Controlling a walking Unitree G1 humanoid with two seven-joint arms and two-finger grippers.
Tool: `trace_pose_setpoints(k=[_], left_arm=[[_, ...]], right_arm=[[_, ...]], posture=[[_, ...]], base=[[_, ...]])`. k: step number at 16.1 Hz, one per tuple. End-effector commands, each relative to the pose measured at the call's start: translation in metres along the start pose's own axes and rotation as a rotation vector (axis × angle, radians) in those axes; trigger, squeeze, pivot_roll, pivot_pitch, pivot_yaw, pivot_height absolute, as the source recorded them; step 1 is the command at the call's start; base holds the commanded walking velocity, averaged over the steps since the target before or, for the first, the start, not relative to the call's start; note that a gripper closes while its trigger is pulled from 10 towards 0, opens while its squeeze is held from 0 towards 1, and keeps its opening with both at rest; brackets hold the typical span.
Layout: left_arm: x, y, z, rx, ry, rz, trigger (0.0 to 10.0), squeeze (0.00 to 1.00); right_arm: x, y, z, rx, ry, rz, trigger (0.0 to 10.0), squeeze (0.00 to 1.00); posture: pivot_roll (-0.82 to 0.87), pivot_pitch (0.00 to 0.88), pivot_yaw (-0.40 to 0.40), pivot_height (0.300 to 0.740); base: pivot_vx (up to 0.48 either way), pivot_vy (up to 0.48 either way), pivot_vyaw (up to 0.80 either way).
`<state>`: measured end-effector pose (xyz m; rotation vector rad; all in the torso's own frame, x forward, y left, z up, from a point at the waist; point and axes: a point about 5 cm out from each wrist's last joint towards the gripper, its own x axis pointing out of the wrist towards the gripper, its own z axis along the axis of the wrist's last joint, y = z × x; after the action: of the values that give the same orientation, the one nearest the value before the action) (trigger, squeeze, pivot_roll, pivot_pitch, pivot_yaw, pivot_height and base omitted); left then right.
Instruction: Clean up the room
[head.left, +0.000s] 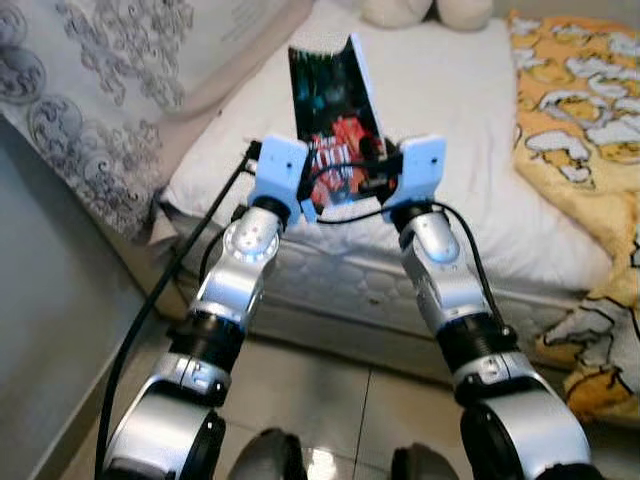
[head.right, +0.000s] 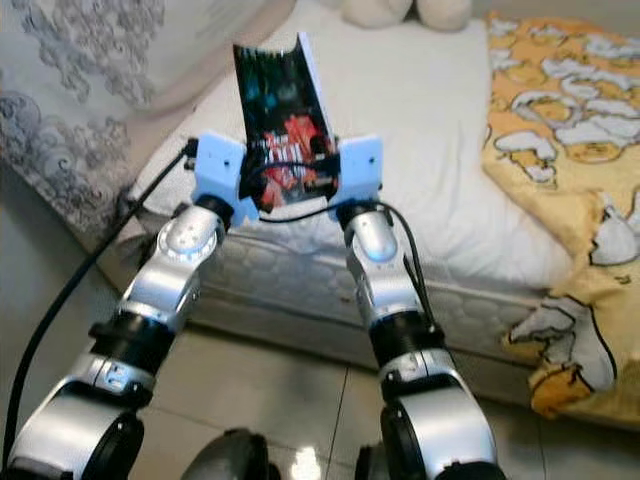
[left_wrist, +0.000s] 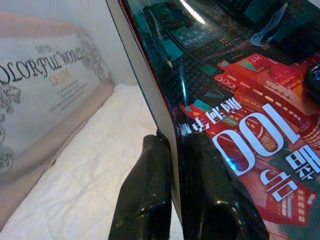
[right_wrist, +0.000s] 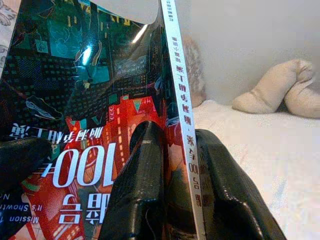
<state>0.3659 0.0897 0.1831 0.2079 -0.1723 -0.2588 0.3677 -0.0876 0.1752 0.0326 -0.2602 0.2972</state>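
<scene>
The glossy, thin paperback book (head.left: 335, 130) is held upright above the bed's edge, its cover bowing inward; the left gripper (left_wrist: 172, 165) and right gripper (right_wrist: 177, 165) each have fingers clamped on an opposite side edge. Judged a two-sided grip to steady a floppy item. Below lie a white quilted mattress (head.left: 470, 140), a yellow patterned blanket (head.left: 585, 110) and plush toys (right_wrist: 280, 92).

Book (head.left: 335, 130) between claws (bed (head.left: 450, 150) behind)

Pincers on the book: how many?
2. The left pincer clamps the book on one edge, the right pincer grips its spine edge.
</scene>
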Motion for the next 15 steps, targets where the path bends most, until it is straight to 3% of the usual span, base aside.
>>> trace_pose_setpoints(k=[1,8,15], left_arm=[[-0.0068,0.0597,-0.001,0.027,0.01,0.235,10.0,0.0],[-0.0071,0.0624,-0.004,0.043,0.029,0.254,10.0,0.0],[-0.0053,0.062,-0.0079,0.005,0.056,0.264,10.0,0.0]], right_arm=[[-0.0171,-0.047,-0.0107,-0.029,0.049,-0.209,10.0,0.0],[-0.0113,-0.0386,-0.0092,-0.02,0.044,-0.169,10.0,0.0],[-0.0086,-0.0394,-0.0083,-0.006,0.048,-0.158,10.0,0.0]], posture=[[-0.1,0.0,0.044,0.7],[-0.09,0.0,0.035,0.7],[-0.1,0.0,0.038,0.7]], base=[[0.36,0.0,0.0],[0.467,0.0,0.0],[0.46,0.0,0.0]])
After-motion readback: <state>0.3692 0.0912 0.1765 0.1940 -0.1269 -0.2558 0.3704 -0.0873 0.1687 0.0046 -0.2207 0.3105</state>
